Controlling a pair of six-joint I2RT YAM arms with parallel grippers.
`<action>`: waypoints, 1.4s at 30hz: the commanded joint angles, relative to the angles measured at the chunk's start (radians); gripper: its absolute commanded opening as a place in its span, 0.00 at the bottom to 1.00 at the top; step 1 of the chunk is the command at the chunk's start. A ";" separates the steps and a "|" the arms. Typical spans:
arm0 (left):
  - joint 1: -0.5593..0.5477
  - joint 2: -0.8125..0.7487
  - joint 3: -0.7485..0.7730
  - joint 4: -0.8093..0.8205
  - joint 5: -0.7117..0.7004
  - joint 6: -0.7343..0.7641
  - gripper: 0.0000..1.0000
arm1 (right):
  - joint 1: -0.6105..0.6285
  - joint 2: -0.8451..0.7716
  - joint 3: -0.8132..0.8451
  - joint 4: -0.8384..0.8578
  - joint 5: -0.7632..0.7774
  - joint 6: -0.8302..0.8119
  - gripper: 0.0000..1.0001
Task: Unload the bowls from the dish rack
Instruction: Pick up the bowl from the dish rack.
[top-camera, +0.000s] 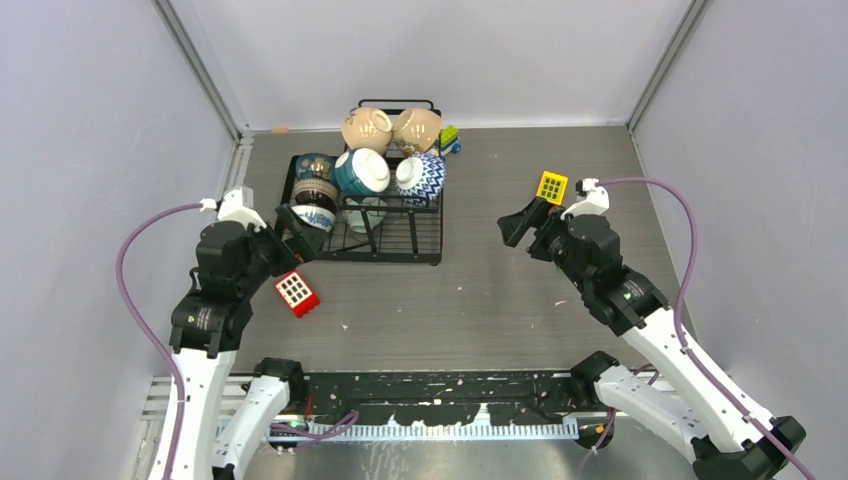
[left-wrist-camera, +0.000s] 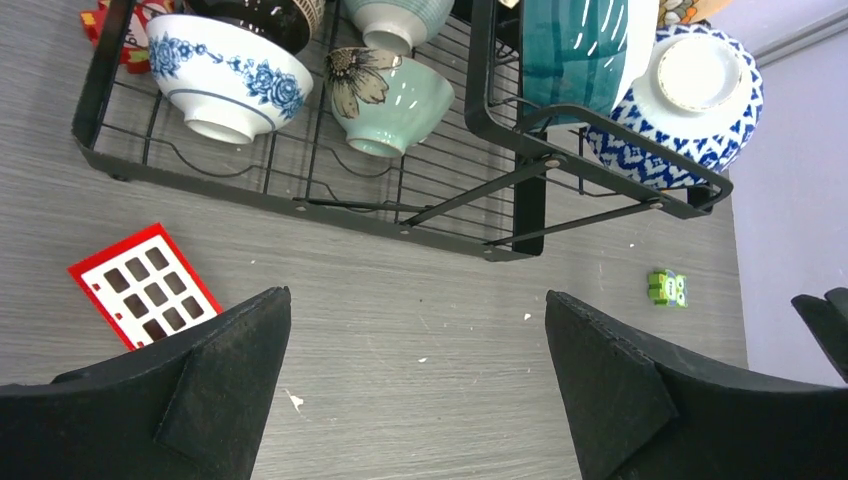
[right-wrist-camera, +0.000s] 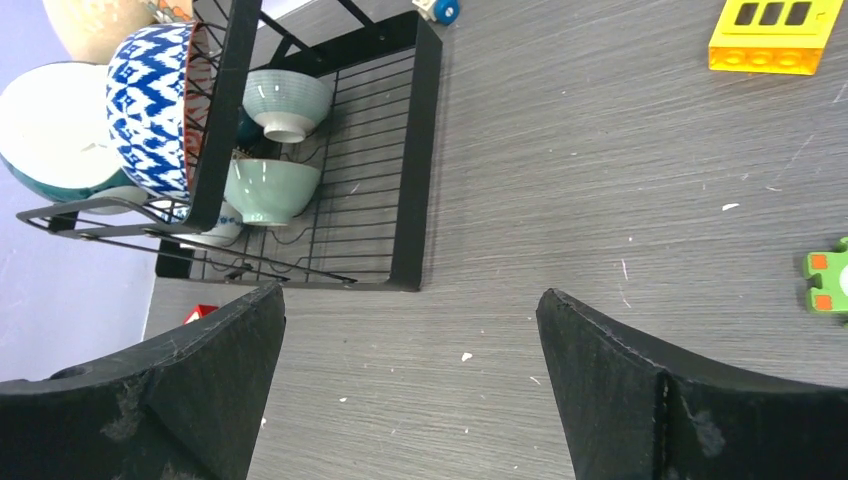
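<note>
A large black wire dish rack (top-camera: 438, 225) stands on a grey wood-grain table (top-camera: 480, 290), loaded with small round ceramic bowls that lean tilted among its tines. At the rack's far edge sit two cream ceramic bowls (top-camera: 366, 128), side by side. Just in front of them, in the rack's raised section, a teal bowl with a white underside (top-camera: 361, 171) rests next to a blue-and-white zigzag bowl (top-camera: 421, 177). In the rack's lower section are a dark brown banded bowl (top-camera: 314, 182), a white bowl with blue flowers (left-wrist-camera: 225, 75), a pale green bowl with a dark flower (left-wrist-camera: 390, 100) and a grey-green ribbed bowl (right-wrist-camera: 287, 100). The left gripper (left-wrist-camera: 417, 300) hovers near the rack's front left corner, its jaws spread wide and holding nothing. The right gripper (right-wrist-camera: 410, 295) hangs well off to the rack's right, jaws equally wide and empty. A flat red plastic block with a grid of square holes (top-camera: 297, 293) lies just in front of the rack's front left corner. A yellow plastic block with a similar grid (top-camera: 551, 186) lies well to the rack's right. A tiny green toy (left-wrist-camera: 667, 288) also lies to the rack's right.
</note>
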 joint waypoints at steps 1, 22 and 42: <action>0.004 -0.018 -0.021 0.060 0.054 0.043 1.00 | 0.000 -0.054 -0.007 0.096 0.063 -0.003 1.00; 0.003 0.010 -0.084 0.195 -0.038 -0.033 1.00 | 0.000 0.119 0.194 0.011 -0.251 -0.024 0.98; 0.004 -0.086 -0.191 0.152 0.094 0.002 1.00 | -0.052 0.421 0.233 0.471 -0.445 0.320 0.78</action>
